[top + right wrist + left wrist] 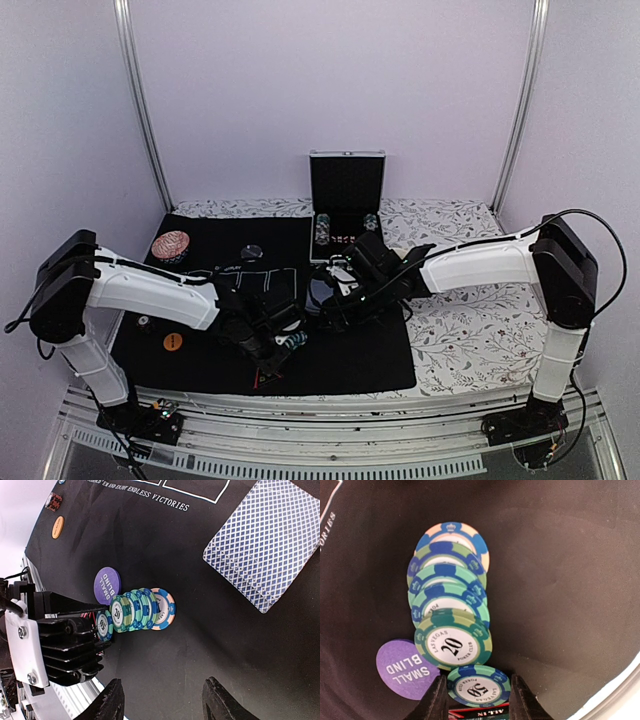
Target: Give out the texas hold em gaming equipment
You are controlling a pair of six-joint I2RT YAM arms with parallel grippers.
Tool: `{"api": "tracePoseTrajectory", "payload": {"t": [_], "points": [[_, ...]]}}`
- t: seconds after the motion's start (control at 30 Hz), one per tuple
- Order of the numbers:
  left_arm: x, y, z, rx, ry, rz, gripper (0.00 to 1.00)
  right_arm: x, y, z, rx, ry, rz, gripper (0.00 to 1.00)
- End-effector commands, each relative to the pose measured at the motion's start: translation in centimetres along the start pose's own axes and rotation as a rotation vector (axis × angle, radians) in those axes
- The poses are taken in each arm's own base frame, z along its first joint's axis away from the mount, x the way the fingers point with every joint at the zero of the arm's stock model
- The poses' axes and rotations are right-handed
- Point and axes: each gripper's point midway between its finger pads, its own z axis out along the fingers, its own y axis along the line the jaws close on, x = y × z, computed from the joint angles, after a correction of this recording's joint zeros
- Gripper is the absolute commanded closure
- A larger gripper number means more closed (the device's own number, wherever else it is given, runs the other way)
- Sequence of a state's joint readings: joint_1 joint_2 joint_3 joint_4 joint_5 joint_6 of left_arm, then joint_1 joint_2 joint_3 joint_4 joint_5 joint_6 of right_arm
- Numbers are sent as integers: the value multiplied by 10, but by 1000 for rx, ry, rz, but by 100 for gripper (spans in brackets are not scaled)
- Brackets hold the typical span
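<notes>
My left gripper (478, 679) is shut on a blue-and-green poker chip (477, 691) marked 50, held on edge just above the black mat (570, 580). Right behind it leans a row of several green, blue and peach chips (451, 595), with a 20 chip (452, 645) at the front. A purple "small blind" button (402, 670) lies flat to their left. In the right wrist view the same row of chips (142, 609) stands beside the left gripper, and a blue-backed card (265, 545) lies face down farther off. My right gripper (164, 700) is open over bare mat.
An open black case (346, 205) with more chips (322, 228) stands at the mat's back edge. An orange button (172, 341) lies at the mat's left, and a round pinkish object (172, 245) sits at its far left corner. A red-and-black "all in" piece (479, 712) lies under the left jaws.
</notes>
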State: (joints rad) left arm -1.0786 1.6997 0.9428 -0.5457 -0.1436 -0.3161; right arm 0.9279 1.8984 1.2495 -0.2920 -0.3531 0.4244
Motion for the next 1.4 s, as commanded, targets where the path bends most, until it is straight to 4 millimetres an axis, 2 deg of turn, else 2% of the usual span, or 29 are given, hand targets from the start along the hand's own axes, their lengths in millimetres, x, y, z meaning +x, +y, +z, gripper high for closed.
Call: {"api": "tracePoseTrajectory", "payload": {"t": [0.0,0.13,0.37,0.47,0.8,1.0,1.27,1.37], "points": [[-20,2,-12,24,-68,-1,81,-9,9,-20,-16,-39,-29,45],[-31,9,-12,38,-94,-19,82,-12,8,-28,-14,-58,-28,45],[-50,10,-13,63,-140,2,82,-20,7,-44,-7,-97,-25,45],[-56,11,-10,57,-143,8,82,-13,1,-46,8,-91,-17,45],[-69,20,3,22,-131,26,82,-13,-3,-54,25,-106,-19,45],[-65,20,6,23,-104,29,82,-12,-4,-58,32,-112,-19,45],[-58,33,-21,9,-135,1,82,-11,-6,-59,38,-112,-23,45],[-50,37,-20,14,-122,-16,82,-11,-6,-58,39,-112,-24,45]]}}
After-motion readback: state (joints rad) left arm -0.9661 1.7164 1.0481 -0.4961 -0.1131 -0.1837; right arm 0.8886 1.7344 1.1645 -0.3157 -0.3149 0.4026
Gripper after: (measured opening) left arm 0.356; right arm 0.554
